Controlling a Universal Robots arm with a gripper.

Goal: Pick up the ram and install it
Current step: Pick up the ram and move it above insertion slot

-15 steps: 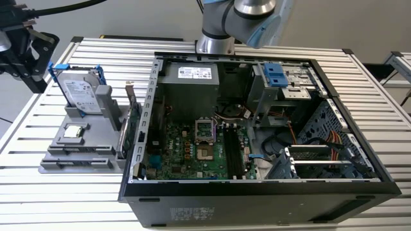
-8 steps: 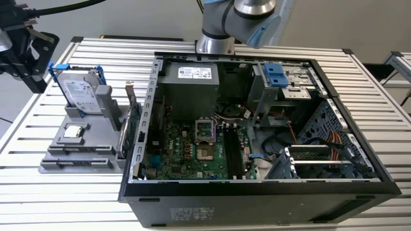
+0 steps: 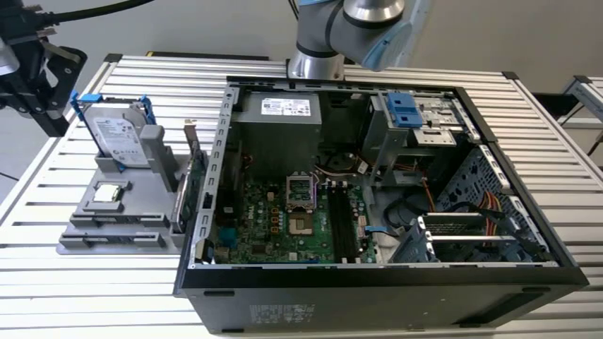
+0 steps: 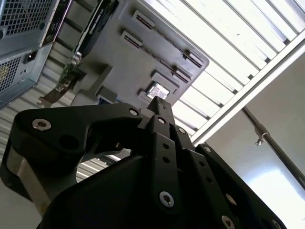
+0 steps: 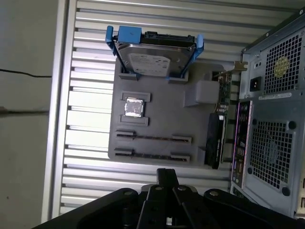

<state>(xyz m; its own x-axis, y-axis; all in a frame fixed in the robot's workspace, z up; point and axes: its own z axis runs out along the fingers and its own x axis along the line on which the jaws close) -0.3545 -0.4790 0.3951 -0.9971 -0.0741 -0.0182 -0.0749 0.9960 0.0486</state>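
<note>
Over the slatted aluminium table (image 5: 90, 71), beside the grey tray (image 5: 162, 119), the fingers (image 5: 167, 175) sit pressed together, empty

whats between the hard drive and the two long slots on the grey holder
A square silver chip, seated in a recess of the grey holder, as the first wrist view shows.

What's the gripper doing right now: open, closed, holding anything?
Gripper: closed, with nothing held between its fingertips.
</note>
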